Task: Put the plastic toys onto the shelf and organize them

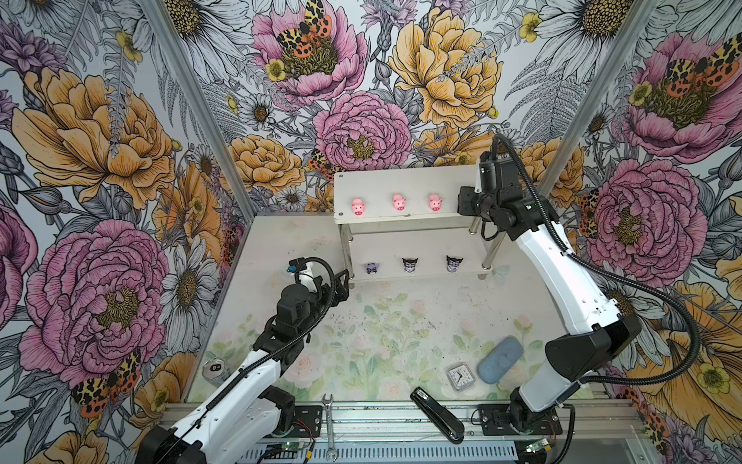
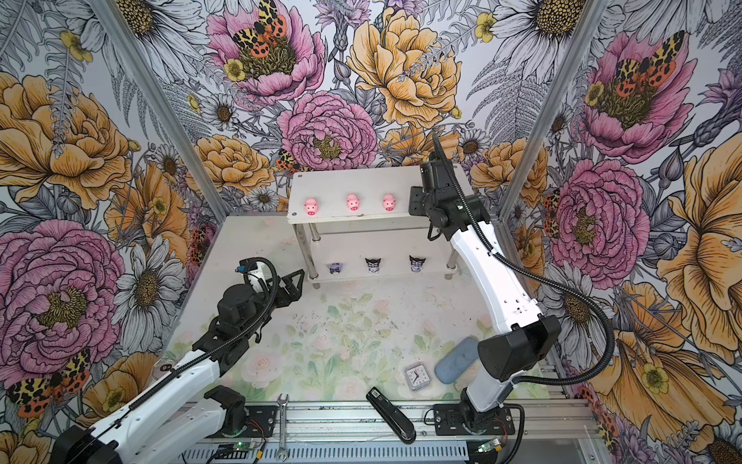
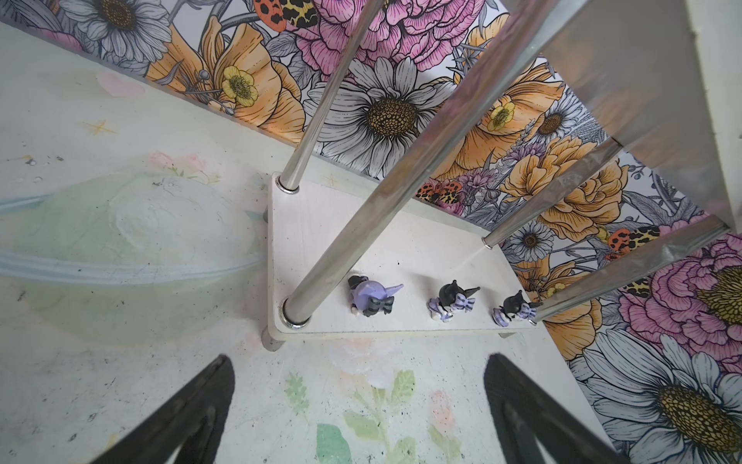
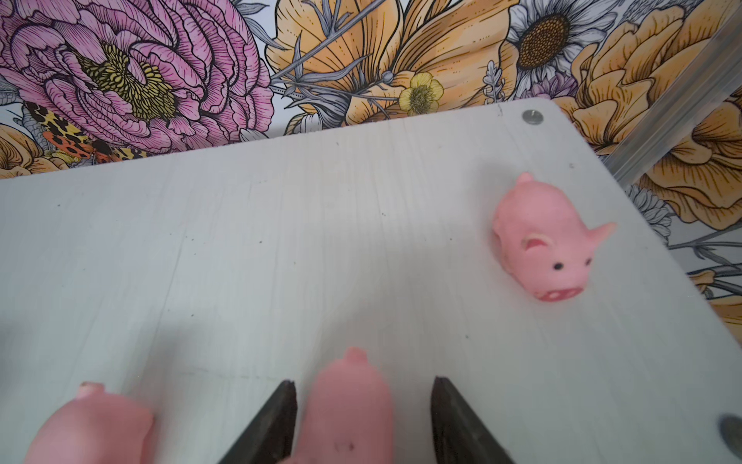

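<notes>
walls: bold floral wallpaper | tabletop: faded pastel flowers

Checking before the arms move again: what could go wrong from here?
The pig sits between the open right gripper's fingers, one nearly against it; retracting could drag or tip it.
Another pig stands near the shelf's corner edge; a nudge could knock it off.
The left gripper hangs open close to a shelf leg; a bump might topple the figurines.

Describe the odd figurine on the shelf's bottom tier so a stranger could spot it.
Find the white two-tier shelf and look along its lower tier. It's the leftmost figurine in the row there: mostly lilac, while its two neighbours show black pointed ears.
</notes>
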